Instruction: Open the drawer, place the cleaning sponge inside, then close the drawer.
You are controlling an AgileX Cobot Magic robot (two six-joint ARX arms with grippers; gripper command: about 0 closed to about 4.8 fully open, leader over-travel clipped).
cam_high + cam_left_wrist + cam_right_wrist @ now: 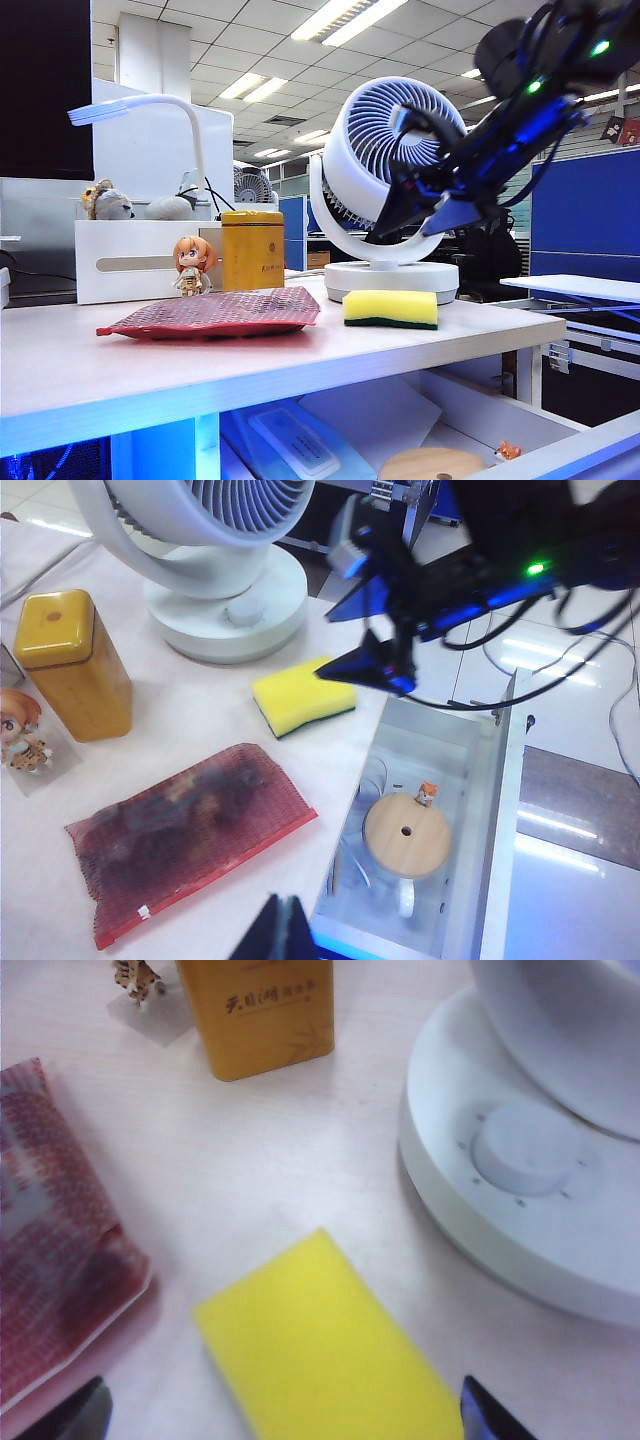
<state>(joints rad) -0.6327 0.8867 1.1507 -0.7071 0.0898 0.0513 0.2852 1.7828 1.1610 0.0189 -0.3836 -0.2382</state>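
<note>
The cleaning sponge (390, 308) (300, 693) (320, 1350) lies flat on the white desk, yellow side up, in front of the fan base. My right gripper (412, 218) (357, 610) (280, 1420) hangs above it, open wide; its dark fingertips (75, 1415) are still well above the sponge. The drawer (420, 740) (580, 445) stands pulled open beside the desk edge, holding a round wooden lid (407, 835) and a tiny orange figure (428, 793). My left gripper (283, 930) is shut on nothing, above the desk near the drawer's corner.
A white fan (395, 150) stands behind the sponge. A yellow tin (252, 250), a small doll figurine (192, 265) and a white box (130, 260) sit further left. A flat red mesh pouch (215, 312) (185, 835) lies left of the sponge.
</note>
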